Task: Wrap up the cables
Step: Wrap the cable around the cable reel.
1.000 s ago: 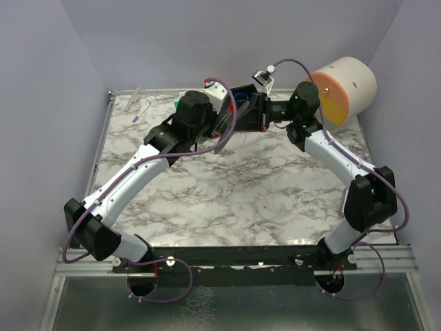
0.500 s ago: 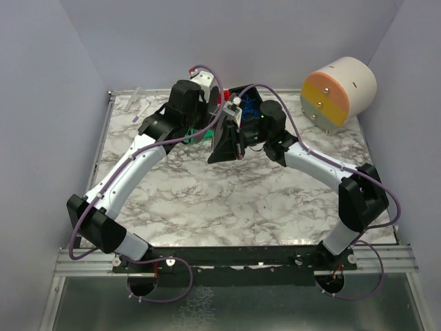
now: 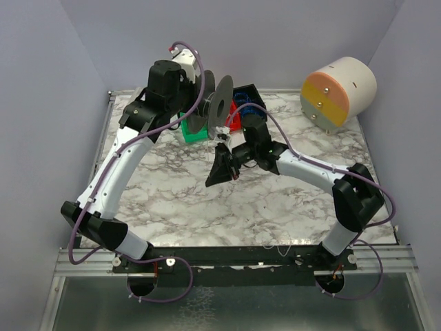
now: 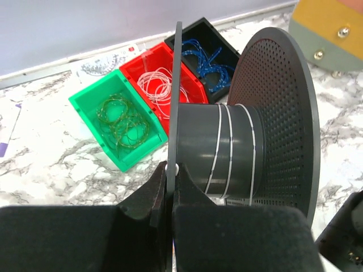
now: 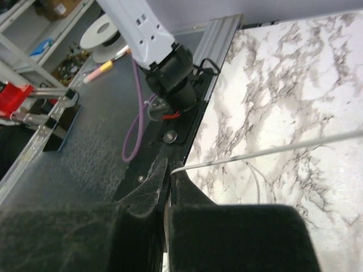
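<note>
My left gripper (image 4: pixel 171 170) is shut on the thin rim of a dark grey spool (image 4: pixel 272 130), held up over the back of the table (image 3: pixel 207 103). A white cable (image 4: pixel 229 150) makes three turns round the spool's core. My right gripper (image 5: pixel 170 167) is shut on the white cable (image 5: pixel 272 148), which runs taut to the right over the marble; in the top view this gripper (image 3: pixel 219 172) hangs low near mid-table. More cables lie coiled in bins: green (image 4: pixel 119 116), whitish (image 4: pixel 159 85) and blue (image 4: pixel 207 56).
The green bin (image 3: pixel 193 132), red bin (image 3: pixel 238 118) and black bin (image 3: pixel 247 93) stand in a row at the back centre. A large cream drum with an orange-yellow face (image 3: pixel 341 89) lies at the back right. Papers (image 3: pixel 141 107) lie at the back left.
The left arm has raised the spool up and leftward off the bins. The right gripper has swung from the bins toward the near middle of the table, drawing the white cable out.
</note>
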Controlling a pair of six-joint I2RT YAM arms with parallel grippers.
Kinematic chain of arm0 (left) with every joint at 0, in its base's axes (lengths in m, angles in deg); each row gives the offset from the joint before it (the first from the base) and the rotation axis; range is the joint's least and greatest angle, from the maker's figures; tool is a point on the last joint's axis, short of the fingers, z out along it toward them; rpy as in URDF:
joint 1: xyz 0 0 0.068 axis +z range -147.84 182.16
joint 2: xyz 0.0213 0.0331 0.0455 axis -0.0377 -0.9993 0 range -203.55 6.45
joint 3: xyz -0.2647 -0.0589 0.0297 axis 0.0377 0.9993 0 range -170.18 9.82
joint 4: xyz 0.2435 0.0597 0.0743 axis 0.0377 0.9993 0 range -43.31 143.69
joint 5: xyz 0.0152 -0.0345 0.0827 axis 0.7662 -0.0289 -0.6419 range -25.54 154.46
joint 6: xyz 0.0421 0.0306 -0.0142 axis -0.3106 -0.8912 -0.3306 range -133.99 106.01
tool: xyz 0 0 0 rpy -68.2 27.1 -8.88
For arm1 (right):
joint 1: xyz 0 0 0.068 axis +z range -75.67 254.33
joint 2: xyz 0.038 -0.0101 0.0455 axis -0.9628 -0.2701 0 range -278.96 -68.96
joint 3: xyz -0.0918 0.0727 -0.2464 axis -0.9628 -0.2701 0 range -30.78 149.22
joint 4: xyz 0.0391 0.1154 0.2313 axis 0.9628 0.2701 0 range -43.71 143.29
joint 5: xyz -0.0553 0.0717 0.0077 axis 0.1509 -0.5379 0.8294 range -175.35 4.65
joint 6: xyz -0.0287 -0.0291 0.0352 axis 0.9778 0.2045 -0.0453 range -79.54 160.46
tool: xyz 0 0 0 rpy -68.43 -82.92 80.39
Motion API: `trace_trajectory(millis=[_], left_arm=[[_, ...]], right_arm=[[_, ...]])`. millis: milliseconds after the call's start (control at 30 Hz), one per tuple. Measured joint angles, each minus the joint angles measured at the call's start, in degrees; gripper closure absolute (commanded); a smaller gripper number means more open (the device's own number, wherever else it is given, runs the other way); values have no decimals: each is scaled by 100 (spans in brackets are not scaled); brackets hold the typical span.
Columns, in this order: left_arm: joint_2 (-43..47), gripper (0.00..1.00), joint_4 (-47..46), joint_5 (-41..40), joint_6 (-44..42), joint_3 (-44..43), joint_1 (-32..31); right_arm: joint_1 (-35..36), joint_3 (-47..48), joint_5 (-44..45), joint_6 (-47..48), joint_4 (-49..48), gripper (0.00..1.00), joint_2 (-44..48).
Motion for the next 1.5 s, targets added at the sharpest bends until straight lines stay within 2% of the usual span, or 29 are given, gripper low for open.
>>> trace_trajectory(millis=[233,400,500,633,867,1067,1367,1500], left_arm=[[0,100,15,70,133,-262,247],[0,100,-17,72,210,-457,413],[2,100,-87,72,243,-551,505],[9,100,-168,72,267,-590,590],[96,100,-369,164,313,-463,632],[483,100,-485,721,223,225,654],[767,100,-308,1762,-343,1119,612],[774,100,-271,1869,-538,1375,463]], right_arm=[[79,-164,-306,1272,1040,100,-125],[22,-372,-610,1246,1025,100,-232],[-157,-702,-737,656,385,99,-282],[-726,-1429,-743,-787,-1180,99,-361],[-1504,-1703,-570,-2144,-2553,99,-461],[-1891,-1641,199,-2474,-2675,100,-455],[-3263,-1296,1816,-2553,-1980,100,-343],[-3333,-1062,2385,-2441,-1598,100,-83]])
